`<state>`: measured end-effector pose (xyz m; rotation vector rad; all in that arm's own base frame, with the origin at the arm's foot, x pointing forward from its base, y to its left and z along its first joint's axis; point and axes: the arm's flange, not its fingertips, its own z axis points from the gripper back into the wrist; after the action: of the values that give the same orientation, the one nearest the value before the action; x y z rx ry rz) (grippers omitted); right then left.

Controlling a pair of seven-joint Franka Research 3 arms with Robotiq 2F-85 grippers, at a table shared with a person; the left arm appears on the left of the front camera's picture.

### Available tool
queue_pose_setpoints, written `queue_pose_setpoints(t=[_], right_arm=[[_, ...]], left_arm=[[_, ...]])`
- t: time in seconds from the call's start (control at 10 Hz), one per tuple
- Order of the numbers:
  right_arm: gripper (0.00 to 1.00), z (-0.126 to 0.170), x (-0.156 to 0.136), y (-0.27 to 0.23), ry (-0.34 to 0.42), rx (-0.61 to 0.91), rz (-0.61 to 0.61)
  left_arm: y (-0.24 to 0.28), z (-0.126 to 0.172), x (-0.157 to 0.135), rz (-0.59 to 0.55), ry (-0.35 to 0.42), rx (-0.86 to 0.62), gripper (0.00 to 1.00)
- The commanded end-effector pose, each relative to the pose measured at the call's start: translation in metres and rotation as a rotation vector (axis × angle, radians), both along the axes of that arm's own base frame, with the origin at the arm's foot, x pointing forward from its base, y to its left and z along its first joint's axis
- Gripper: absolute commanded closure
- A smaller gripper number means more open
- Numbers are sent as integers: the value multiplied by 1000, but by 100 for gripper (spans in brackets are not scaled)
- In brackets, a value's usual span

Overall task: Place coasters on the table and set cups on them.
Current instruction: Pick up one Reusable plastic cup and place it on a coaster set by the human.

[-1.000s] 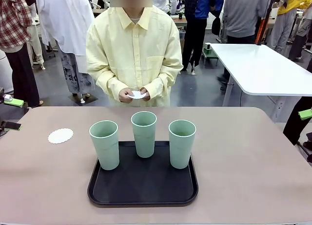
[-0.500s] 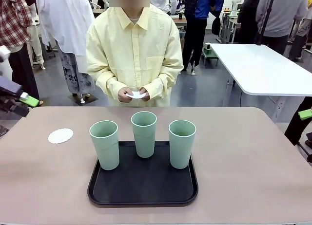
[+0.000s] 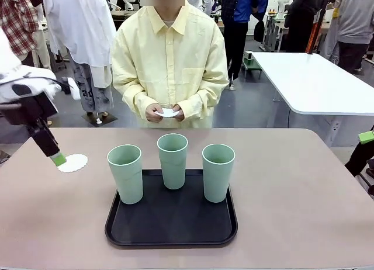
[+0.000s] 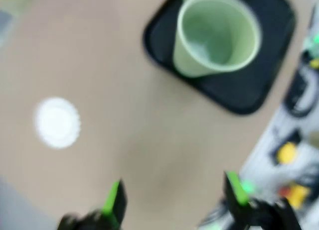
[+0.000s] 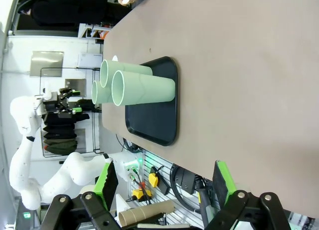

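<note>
Robotics lab, white robot arm (image 3: 26,86), beige worktable (image 3: 315,83) (people (image 3: 242,18) milling behind)

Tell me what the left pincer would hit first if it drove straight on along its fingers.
Probably bare table, between the coaster and the black tray holding a cup. The open left pincer aims at neither, though the wrist view is blurred and depth is unclear.

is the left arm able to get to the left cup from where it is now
Probably yes: the left tool is open above the table by the coaster, and nothing stands between it and the left cup.
</note>
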<state>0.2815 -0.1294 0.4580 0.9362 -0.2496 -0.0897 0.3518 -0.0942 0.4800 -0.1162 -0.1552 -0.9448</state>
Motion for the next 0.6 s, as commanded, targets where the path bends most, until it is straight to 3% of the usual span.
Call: queue_pose_setpoints(t=[0.0,0.2,0.3,0.5], right_arm=[[0,-1,2,-2,-20,21,7],[0,-1,2,-2,-20,21,7],[0,-1,2,-2,-20,21,7],[0,-1,2,-2,-20,21,7]], left_arm=[[-2,-8,10,-10,-62,115,0],[-6,-8,15,42,-65,71,0],[-8,-7,7,-51,-43,122,0],[-8,-7,7,-51,-43,122,0]])
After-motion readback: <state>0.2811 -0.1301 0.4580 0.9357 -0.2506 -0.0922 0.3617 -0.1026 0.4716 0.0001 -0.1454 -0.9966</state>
